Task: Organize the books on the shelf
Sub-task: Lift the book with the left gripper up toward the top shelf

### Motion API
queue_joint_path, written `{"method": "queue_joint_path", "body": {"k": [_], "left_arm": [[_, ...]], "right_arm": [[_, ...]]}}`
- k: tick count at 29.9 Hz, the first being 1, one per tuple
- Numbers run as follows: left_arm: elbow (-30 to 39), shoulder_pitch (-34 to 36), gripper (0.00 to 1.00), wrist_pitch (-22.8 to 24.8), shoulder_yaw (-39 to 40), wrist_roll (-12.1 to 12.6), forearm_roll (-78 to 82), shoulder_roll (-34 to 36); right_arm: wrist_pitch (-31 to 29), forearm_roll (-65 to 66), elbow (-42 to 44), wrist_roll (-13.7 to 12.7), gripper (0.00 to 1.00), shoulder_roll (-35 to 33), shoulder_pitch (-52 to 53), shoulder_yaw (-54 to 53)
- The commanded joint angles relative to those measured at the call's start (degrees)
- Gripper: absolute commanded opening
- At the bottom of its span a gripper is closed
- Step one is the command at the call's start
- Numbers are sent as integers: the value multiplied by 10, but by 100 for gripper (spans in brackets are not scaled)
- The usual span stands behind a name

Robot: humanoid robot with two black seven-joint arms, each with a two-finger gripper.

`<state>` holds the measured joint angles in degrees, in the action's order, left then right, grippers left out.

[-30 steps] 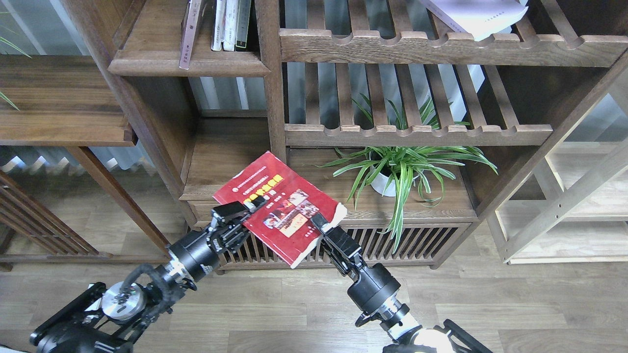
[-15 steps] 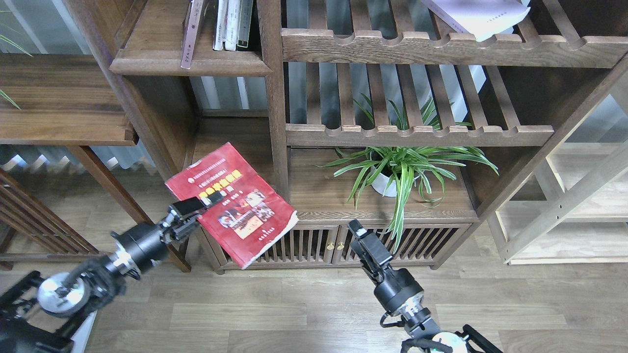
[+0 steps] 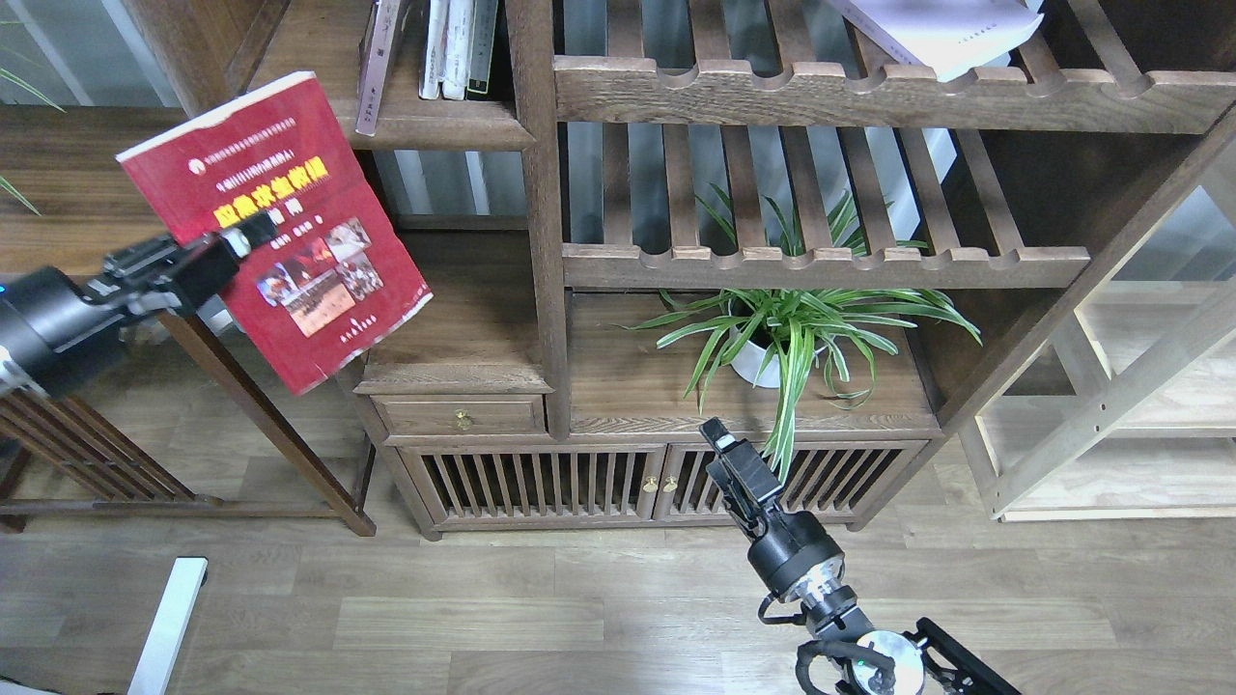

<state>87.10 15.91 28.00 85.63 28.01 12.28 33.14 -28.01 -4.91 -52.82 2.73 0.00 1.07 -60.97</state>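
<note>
My left gripper is shut on the left edge of the bright red book with a yellow title and photos. It holds the book up in the air, tilted, in front of the left side of the dark bookcase and the left end of the narrow solid shelf with the moulded front edge. The thick white-lavender book lies on the upper slatted shelf at the top right. No dark maroon book can be made out. My right gripper is empty, low in front of the cabinet doors, seen end-on and dark.
Thin pale-spined books stand on the narrow shelf, with a mauve-spined one leaning beside them. A potted spider plant sits on the cabinet top. A dark side table is at the left and a pale wood rack at the right.
My left gripper has lifted the red book up and to the left, from in front of the cabinet to near the narrow shelf. My right gripper let go of the book and drew back low.
</note>
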Motion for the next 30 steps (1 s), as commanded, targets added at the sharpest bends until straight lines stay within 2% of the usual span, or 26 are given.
{"method": "queue_joint_path", "body": {"k": [1,12,17,30], "left_arm": [[19,4,2,0,26,0,9,18],[45,64,2,0,103,0,39,54],[30,108,3,0,103,0,60,79],[-26,179,2,0,81,0,87,73]], "right_arm": [[0,0,1,0,99,0,2,2],[0,-2,1,-1,99,0,10,5],[0,-2,1,-1,99,0,15,6],[0,-2,-2,-1,99,0,17,5]]}}
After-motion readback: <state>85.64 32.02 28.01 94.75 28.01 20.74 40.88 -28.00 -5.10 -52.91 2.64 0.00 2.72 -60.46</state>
